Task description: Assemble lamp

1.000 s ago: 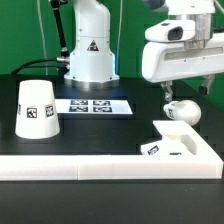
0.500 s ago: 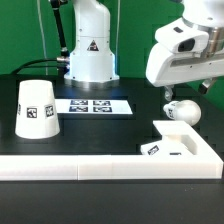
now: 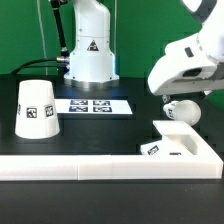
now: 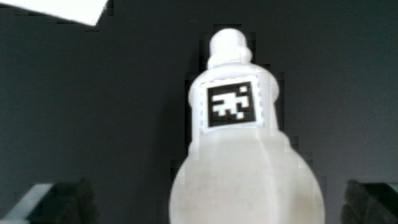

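The white bulb [image 3: 182, 110] lies on the black table at the exterior view's right, its round head showing. My gripper [image 3: 175, 97] hangs just above it under the tilted white hand. In the wrist view the bulb [image 4: 231, 120], with a square tag, lies lengthwise between my dark fingers [image 4: 45, 203], which stand apart from it on both sides; the gripper [image 4: 217, 205] is open. The flat square base [image 3: 185, 141] sits in front of the bulb. The tapered shade [image 3: 37, 108] stands at the exterior view's left.
The marker board [image 3: 95, 105] lies at the table's middle rear, before the big robot pedestal [image 3: 88, 55]. A white rail [image 3: 70, 168] runs along the front and around the base. A white corner [image 4: 54, 8] shows in the wrist view.
The white hand has tilted above the bulb. The bulb, base and shade have not moved.
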`<state>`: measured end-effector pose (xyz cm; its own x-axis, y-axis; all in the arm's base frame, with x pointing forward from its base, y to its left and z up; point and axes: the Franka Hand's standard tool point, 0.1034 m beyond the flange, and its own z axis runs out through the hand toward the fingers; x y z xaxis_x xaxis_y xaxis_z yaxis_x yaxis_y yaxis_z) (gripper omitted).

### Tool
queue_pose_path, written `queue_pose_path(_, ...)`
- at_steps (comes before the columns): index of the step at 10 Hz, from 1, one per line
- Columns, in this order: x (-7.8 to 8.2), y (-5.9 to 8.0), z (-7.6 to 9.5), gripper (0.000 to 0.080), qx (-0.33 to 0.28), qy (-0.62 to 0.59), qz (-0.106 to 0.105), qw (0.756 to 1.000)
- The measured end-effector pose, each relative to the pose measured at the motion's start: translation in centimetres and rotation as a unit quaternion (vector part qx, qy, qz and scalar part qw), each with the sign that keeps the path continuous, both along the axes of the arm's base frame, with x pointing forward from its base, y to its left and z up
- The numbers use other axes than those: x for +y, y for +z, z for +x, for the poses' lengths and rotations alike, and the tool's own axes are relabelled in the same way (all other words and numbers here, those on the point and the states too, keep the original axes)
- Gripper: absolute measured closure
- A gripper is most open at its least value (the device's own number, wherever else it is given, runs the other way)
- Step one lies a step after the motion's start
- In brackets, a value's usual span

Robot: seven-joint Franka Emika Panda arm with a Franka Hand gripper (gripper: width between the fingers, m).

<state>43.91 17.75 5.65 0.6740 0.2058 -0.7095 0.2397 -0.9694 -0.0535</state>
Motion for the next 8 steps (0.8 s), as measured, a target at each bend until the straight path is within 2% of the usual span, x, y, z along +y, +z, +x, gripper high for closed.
queue_pose_path(1,0.2,-0.4,0.1,0.0101,0.027,0.002,-0.004,1.0)
queue_pose_path(2,0.7,-0.8,0.5,0.0101,0.018,0.002,0.001,1.0)
queue_pose_path(5,1.3,-1.5,0.2,0.0101,0.011,0.005,0.007,1.0)
queue_pose_path(8,1.3,-2.7,-0.2,0.0101,0.008,0.004,0.008,1.0)
